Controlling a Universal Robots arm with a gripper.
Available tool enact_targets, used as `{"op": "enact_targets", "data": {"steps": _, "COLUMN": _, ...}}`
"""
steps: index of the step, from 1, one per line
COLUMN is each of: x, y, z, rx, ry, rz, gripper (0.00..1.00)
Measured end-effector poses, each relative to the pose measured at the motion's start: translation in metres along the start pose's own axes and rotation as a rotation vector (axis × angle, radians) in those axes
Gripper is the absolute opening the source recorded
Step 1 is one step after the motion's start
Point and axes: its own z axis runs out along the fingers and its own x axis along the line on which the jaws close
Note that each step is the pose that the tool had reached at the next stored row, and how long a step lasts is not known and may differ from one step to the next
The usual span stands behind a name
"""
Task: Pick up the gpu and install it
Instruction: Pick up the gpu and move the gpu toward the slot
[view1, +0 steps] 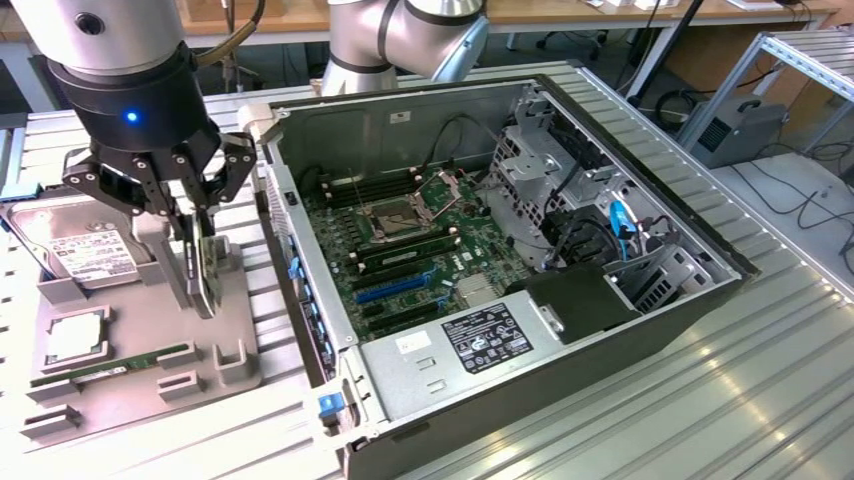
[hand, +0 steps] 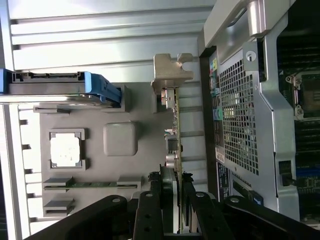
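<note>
1. Look, the ribbed silver metal table (view1: 747, 400): shiny, catching glare.
2. Here, the grey moulded plastic tray (view1: 134, 310): matt, smooth.
3. On the thin dark-green gpu card (view1: 203, 265), a bare silver metal bracket (hand: 171, 72), dull sheen.
4. And the open computer case (view1: 360, 120): plain grey sheet metal.

We see a ribbed grey metal table (view1: 721, 400) catching glints of light — wooden benches (view1: 561, 10) behind it, and at the exterior view's right an aluminium rack (view1: 801, 55) above a pale, cable-strewn floor (view1: 801, 240).

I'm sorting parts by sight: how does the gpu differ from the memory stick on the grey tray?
The gpu stands on edge between the gripper's fingers; the memory stick rests low in the tray, untouched. The gpu carries a metal bracket; the memory stick has none. Both are thin boards.
</note>
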Motion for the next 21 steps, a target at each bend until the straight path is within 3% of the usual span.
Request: {"op": "enact_targets", "data": {"steps": 21, "x": 0.000, "y": 0.0008, "z": -0.0187, "rx": -0.0001, "ry": -0.0001, "rz": 0.000, "gripper": 0.27}}
